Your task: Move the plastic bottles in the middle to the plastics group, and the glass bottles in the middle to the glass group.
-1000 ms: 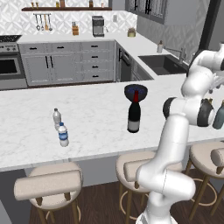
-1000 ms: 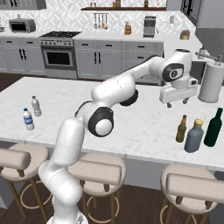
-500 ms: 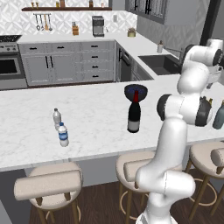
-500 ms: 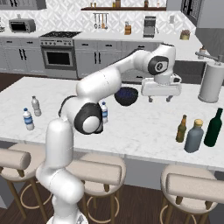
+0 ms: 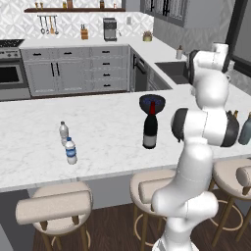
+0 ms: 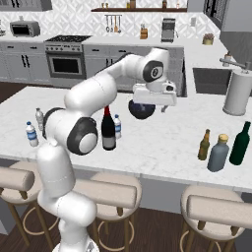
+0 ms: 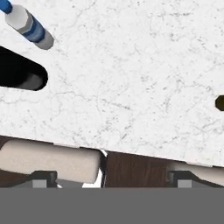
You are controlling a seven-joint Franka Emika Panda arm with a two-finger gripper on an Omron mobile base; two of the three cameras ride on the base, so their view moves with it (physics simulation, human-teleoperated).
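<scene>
Glossy dark glass wine bottle (image 6: 108, 131), seemingly polished white marble counter (image 6: 167, 142)

Seven bottles (image 6: 108, 129), maybe; one bowl (image 6: 141, 109).

Bare marble between wine bottle (image 6: 108, 129) and right-hand bottle cluster (image 6: 218, 152); dark bowl (image 6: 141, 109) behind.

A dark wine bottle (image 6: 108, 130) with a red top is being kept upright mid-counter, a small blue-labelled water bottle (image 6: 117, 126) just beside it. A squat grey-blue bottle (image 6: 218, 153) is standing among the glass bottles (image 6: 204, 144).
</scene>
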